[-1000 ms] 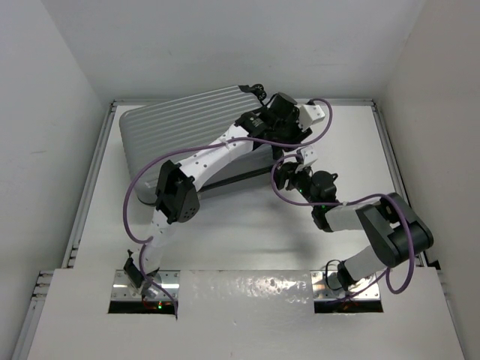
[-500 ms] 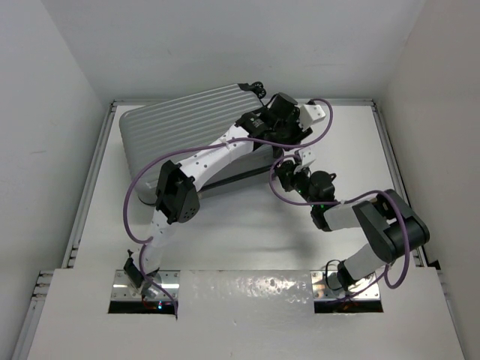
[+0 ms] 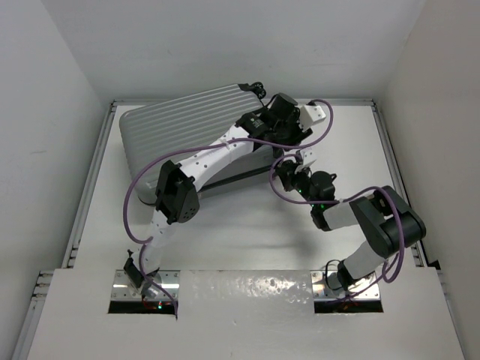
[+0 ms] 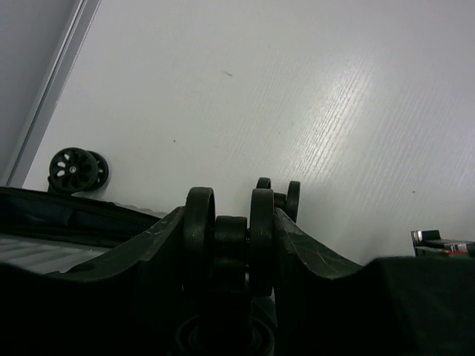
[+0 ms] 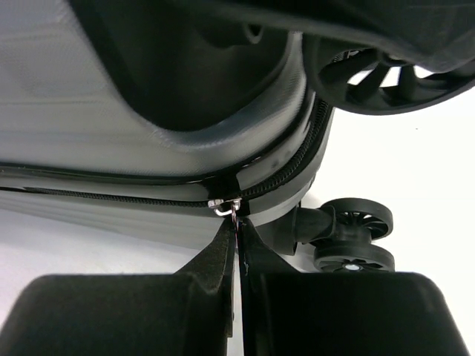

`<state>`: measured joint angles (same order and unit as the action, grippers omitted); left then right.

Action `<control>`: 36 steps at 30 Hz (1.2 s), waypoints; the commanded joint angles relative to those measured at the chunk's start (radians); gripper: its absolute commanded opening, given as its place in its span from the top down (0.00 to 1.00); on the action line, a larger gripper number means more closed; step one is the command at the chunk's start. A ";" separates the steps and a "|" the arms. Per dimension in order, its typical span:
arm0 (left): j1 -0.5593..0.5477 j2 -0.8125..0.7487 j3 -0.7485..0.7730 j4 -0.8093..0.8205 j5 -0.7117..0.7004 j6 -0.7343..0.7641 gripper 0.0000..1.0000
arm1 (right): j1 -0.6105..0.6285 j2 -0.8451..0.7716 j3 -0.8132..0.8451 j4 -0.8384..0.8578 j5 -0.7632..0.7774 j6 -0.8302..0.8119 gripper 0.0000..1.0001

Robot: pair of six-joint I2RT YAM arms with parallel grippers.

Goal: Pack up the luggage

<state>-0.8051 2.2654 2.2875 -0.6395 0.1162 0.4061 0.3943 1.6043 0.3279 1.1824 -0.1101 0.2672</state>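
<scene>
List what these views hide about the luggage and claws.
- Inside the luggage: top view, covered by its shell.
- The zipper pull: top view, hidden under the right claw.
- Full run of the zipper: right wrist view, cut by left edge.
- Whether the left claw grips the wheel: left wrist view, too dark.

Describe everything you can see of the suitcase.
The luggage lies flat at the far left of the table, its silver-grey ribbed hard shell up. Black spoked wheels sit at its right end. A dark zipper runs along the side seam. The right gripper pinches the zipper pull in its jaws; the left gripper clasps one double wheel.
</scene>
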 commanded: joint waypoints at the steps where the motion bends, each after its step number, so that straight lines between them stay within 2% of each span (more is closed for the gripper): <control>1: -0.029 -0.150 -0.003 0.040 0.037 0.011 1.00 | -0.040 -0.003 0.022 0.120 0.021 0.035 1.00; 7: -0.013 -0.243 -0.152 0.018 0.094 0.085 1.00 | -0.184 -0.004 0.031 0.146 -0.083 0.207 1.00; 13: -0.003 -0.349 -0.278 -0.048 0.232 0.171 1.00 | -0.192 0.020 0.056 0.094 -0.229 0.181 1.00; 19: -0.003 -0.460 -0.463 -0.101 0.372 0.258 1.00 | -0.187 0.065 0.010 0.256 -0.361 0.282 1.00; 25: -0.005 -0.454 -0.484 -0.123 0.395 0.214 1.00 | -0.167 0.059 -0.049 0.293 -0.341 0.309 1.00; 36: -0.005 -0.510 -0.480 -0.279 0.554 0.404 1.00 | -0.120 0.014 -0.041 0.256 -0.379 0.296 1.00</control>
<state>-0.7902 1.8881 1.7958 -0.7383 0.4583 0.7292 0.2852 1.6402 0.2687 1.3094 -0.5980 0.5797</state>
